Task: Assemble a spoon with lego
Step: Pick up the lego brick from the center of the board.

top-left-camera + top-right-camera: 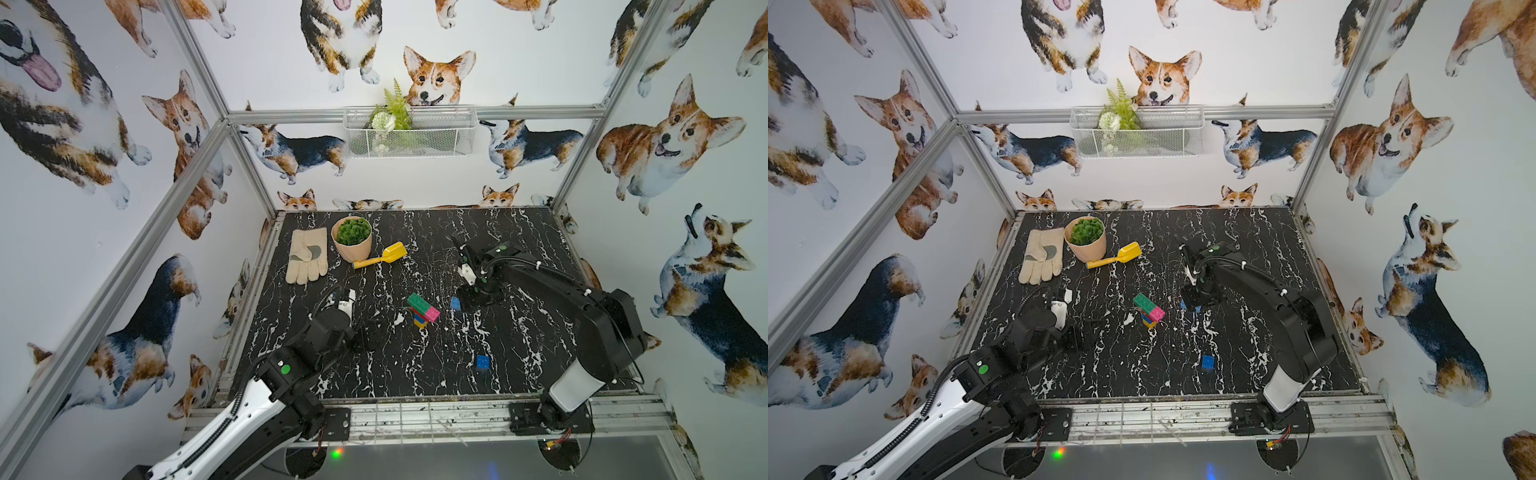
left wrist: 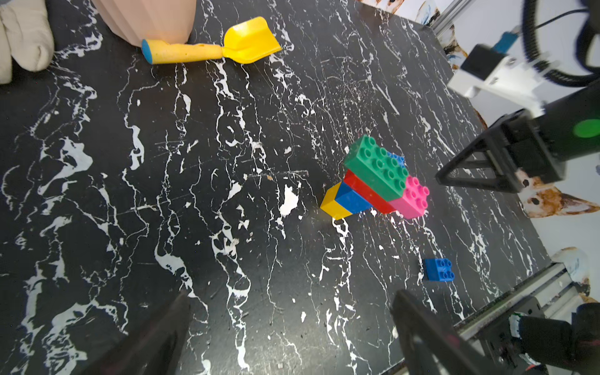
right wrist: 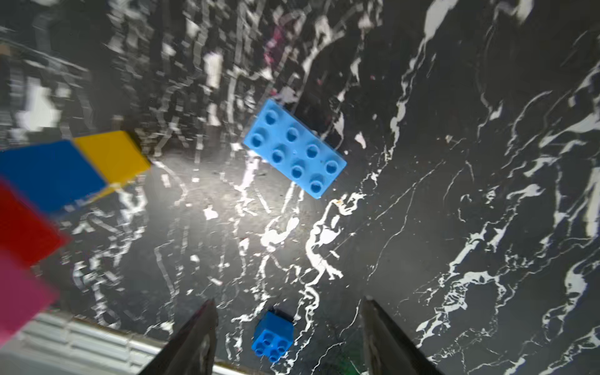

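Light-blue brick [image 3: 293, 147]: light, stiff, slick; I'd pinch its long sides; left tool [image 2: 292, 292], right tool [image 3: 288, 300] wide, empty.

Both top views hang high above the near edge of the black, white-veined marble-look surface [image 1: 415, 374]. They tilt down toward the far wall and take in every edge and both arms from far off, differing only by a slight sideways shift. The left wrist camera looks steeply down past the left hand [image 2: 290, 297] from moderate height, covering the middle out to the right edge. The right wrist camera sits much closer to the surface, behind the right hand [image 3: 288, 302], facing the near edge. All four views share the multicolour brick-built spoon [image 2: 376, 178] and the small dark blue studded brick [image 2: 438, 269].
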Tool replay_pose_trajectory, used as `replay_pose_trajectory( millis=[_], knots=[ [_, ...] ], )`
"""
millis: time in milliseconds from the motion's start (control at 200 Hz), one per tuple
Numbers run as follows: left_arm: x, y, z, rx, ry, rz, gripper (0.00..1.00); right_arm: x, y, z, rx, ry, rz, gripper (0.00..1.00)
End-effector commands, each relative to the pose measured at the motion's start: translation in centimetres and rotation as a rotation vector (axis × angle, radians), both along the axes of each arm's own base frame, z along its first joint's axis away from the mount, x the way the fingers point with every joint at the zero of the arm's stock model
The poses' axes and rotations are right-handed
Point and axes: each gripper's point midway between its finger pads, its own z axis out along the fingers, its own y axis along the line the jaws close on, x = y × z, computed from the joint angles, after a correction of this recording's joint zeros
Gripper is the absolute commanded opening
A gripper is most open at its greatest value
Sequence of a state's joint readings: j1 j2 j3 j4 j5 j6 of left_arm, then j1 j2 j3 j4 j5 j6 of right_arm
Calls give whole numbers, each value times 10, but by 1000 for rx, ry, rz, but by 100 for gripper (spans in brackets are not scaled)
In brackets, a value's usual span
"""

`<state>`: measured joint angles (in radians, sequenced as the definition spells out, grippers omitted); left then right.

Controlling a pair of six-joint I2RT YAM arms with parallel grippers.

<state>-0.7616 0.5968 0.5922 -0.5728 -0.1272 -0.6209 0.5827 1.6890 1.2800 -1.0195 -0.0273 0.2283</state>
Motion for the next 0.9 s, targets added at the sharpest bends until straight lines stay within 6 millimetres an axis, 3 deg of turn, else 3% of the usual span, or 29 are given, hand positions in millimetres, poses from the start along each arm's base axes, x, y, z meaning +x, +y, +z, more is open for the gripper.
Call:
replay_pose_trajectory(
  millis=[0,200,561,696,896],
  knots=[
    [-3,-3,-6,-8,16,-18,100,16,-3,-21,-71,-39,-8,74],
    [-5,-4,-9,-18,7,-32,100,41,2,-37,-124,-71,6,77],
    [-8,-2,-14,-5,2,-42,100,66,12,-54,-161,-63,28,74],
    [-8,-3,-14,-2,4,-45,100,66,11,-53,-148,-47,25,66],
    [-8,-3,-13,-4,-2,-48,100,57,12,-49,-117,-31,39,64]
  ],
)
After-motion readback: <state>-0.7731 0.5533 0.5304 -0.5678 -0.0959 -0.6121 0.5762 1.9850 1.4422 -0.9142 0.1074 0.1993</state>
